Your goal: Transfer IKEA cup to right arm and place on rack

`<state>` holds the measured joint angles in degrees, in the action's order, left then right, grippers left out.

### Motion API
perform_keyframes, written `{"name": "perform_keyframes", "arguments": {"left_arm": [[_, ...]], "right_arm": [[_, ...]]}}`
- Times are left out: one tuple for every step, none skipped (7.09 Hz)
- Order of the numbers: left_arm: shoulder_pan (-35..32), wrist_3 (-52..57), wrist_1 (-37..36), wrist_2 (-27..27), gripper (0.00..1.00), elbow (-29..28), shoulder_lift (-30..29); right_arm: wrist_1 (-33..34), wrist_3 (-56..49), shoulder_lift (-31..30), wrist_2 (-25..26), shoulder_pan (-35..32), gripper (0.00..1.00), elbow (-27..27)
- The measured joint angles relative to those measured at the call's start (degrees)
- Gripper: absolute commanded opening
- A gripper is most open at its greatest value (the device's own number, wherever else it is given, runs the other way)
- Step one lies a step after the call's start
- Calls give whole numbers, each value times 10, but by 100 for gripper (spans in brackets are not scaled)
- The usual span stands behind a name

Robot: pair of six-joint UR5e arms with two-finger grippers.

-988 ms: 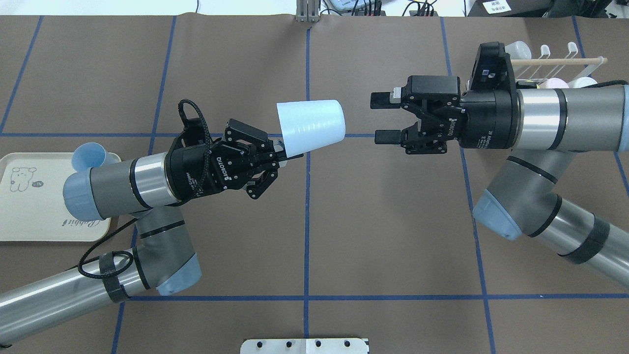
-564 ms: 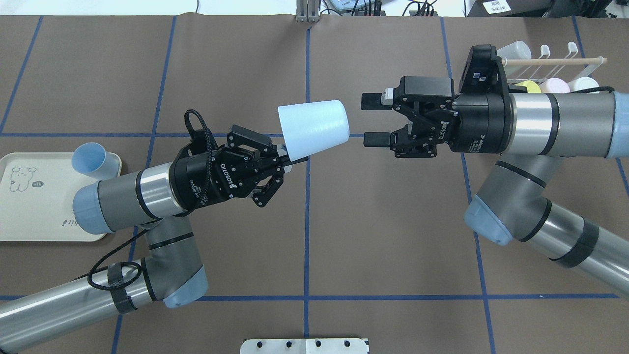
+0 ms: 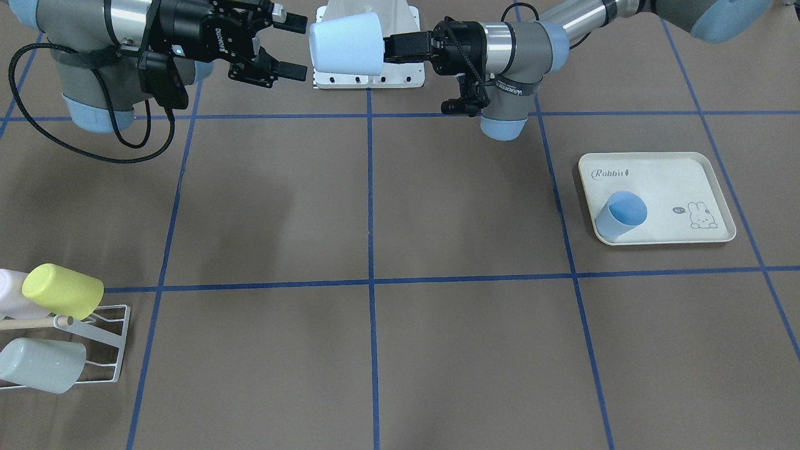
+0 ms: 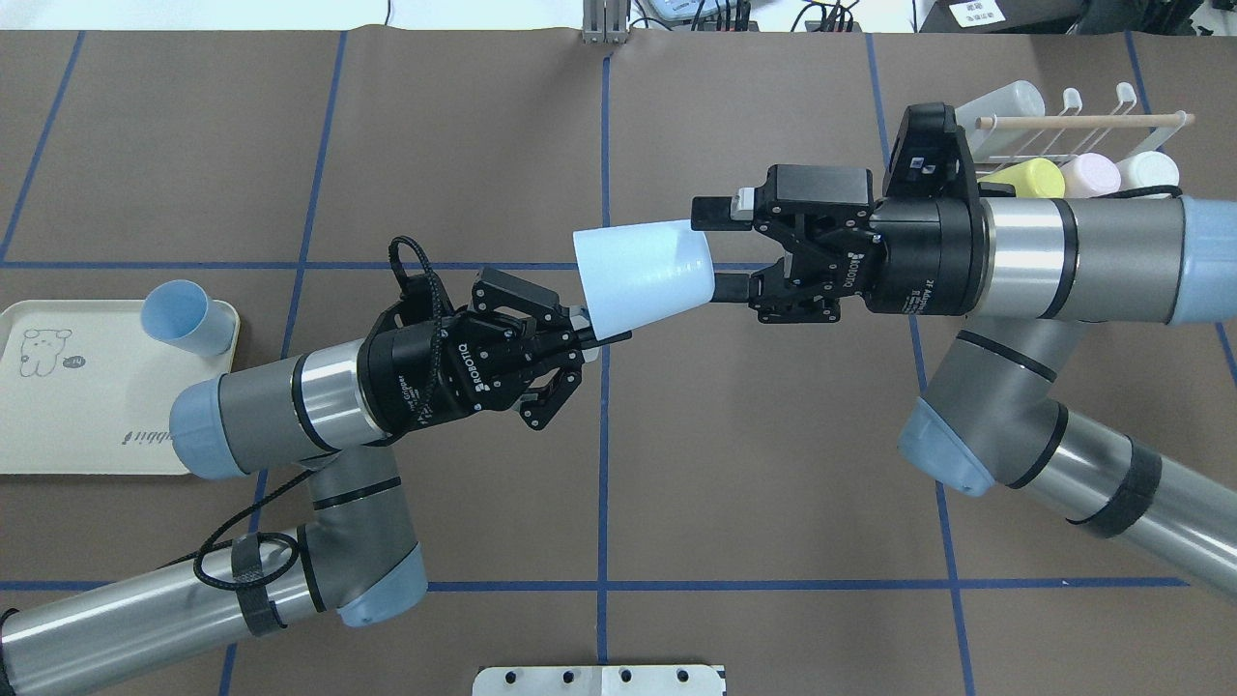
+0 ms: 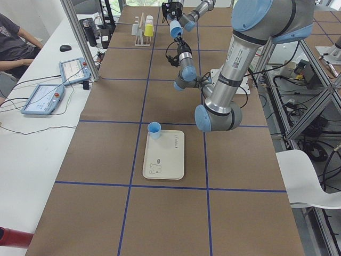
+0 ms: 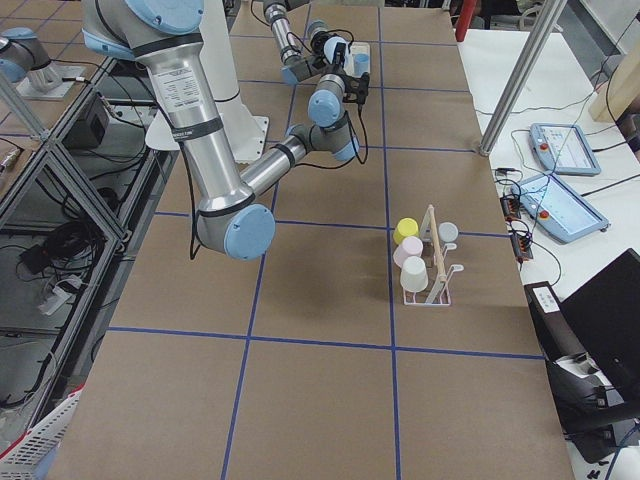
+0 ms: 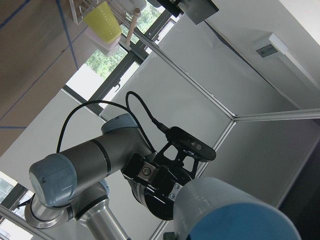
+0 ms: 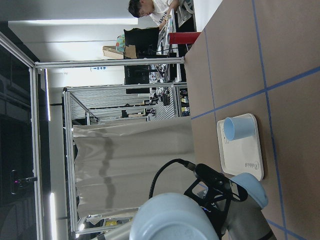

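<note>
Blue tape lines [image 4: 603,483] grid the brown table [image 4: 773,464]. A white chair [image 5: 314,181] stands near it. A window [image 7: 106,64], seemingly onto greenery, shows blurrily.

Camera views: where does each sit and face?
Front-facing: across the table, facing the robot; both arms, pale-blue cup.
Overhead: behind the robot, looking down; left claw, right claw.
Exterior left: table end; left arm nearest.
Exterior right: opposite end; right arm nearest, rack.
Left wrist: faces right claw.
Right wrist: faces left arm, tray.
Both wrists share the pale-blue cup.
</note>
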<state>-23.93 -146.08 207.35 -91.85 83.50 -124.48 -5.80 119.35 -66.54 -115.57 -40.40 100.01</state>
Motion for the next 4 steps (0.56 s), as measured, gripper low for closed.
{"name": "perform_keyframes", "arguments": {"left_arm": [[2,1,-1,0,0,-6,-6],[2,1,-1,0,0,-9,-10],[3,1,-1,0,0,-10,-12],[3,1,-1,0,26,-10,-13]], "right_arm": [[0,0,1,1,2,94,0],[0,0,1,1,5,80,-1],[0,0,2,1,7,54,-1],[-1,0,2,1,8,32,-1]]}}
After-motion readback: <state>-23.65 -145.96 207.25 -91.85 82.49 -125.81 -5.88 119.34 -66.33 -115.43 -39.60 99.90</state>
